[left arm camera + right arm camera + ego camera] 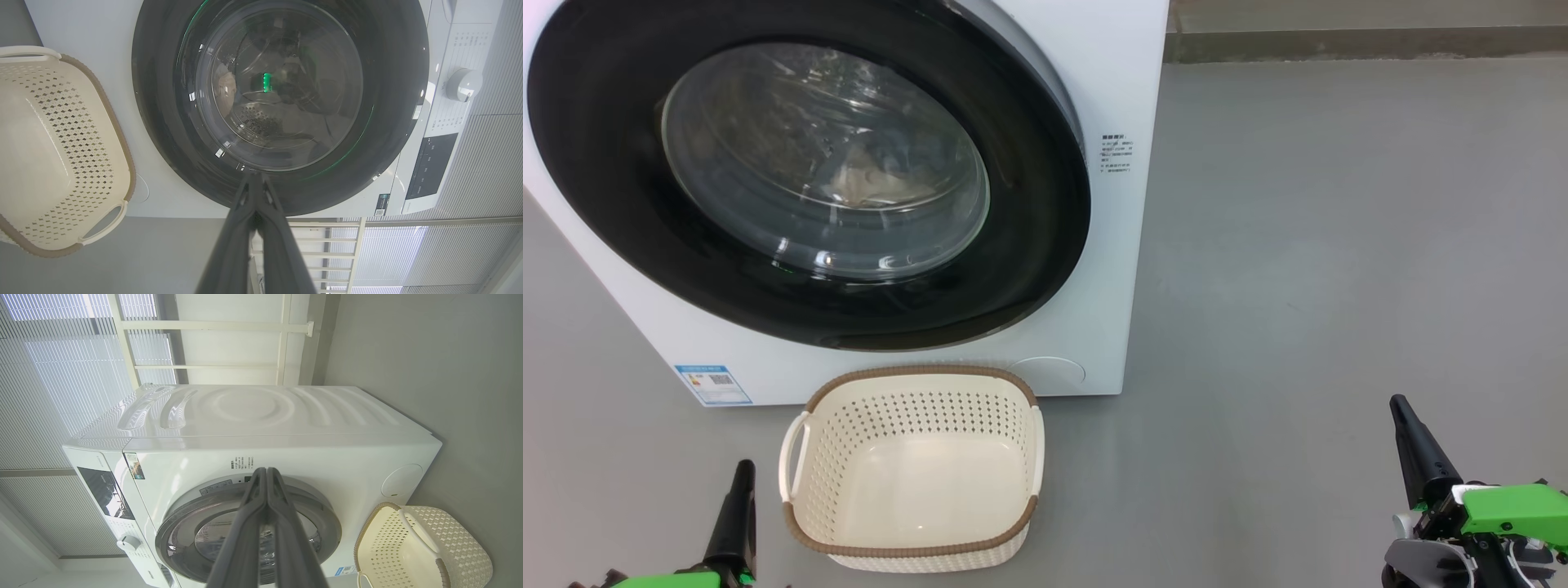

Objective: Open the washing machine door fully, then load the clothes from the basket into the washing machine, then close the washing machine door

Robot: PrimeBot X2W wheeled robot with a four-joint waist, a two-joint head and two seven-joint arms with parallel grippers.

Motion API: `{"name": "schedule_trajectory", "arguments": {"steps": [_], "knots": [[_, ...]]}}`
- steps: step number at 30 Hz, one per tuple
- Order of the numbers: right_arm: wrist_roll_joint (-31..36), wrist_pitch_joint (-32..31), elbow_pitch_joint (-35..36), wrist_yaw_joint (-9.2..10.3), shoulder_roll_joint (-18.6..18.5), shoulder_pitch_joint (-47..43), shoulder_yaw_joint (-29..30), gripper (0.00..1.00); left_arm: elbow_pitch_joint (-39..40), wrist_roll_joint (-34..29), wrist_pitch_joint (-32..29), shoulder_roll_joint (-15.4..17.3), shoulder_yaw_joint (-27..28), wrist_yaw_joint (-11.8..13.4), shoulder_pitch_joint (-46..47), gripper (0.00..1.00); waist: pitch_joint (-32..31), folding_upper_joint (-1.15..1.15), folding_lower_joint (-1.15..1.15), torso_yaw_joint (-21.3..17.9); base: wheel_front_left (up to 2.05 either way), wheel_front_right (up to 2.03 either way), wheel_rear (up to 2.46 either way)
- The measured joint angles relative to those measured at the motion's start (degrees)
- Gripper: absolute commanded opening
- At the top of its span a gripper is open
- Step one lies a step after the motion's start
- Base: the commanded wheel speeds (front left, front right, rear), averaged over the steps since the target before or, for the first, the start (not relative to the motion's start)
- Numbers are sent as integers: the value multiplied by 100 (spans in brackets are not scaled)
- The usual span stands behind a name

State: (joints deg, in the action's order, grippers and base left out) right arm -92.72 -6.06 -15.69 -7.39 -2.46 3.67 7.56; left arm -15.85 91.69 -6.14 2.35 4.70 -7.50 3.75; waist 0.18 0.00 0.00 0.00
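The white washing machine stands at the upper left of the head view. Its round washing machine door lies shut against the front, black rim around bulging glass. The clothes are hidden; only a dim pale shape lies behind the glass. On the floor in front sits the cream basket, with nothing in it. My left gripper is low at the basket's left, shut and holding nothing. My right gripper is far off at the lower right, also shut and holding nothing. The left gripper points at the door's rim; the right gripper points at the machine's front above the door.
Grey floor stretches to the right of the machine. A wall base strip runs along the back. The machine's control panel carries a dial. A blue label sticker sits at the front's lower corner. Window blinds stand behind the machine.
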Motion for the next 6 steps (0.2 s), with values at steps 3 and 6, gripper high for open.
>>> {"name": "schedule_trajectory", "arguments": {"steps": [3,6], "knots": [[0,-1,0,0,0,0,0,0,0,0,0,0,0,0,0,0,0,0,0,0,0,0,0],[0,-1,0,0,0,0,1,0,0,0,0,0,0,0,0,0,0,0,0,0,0,0,0]]}}
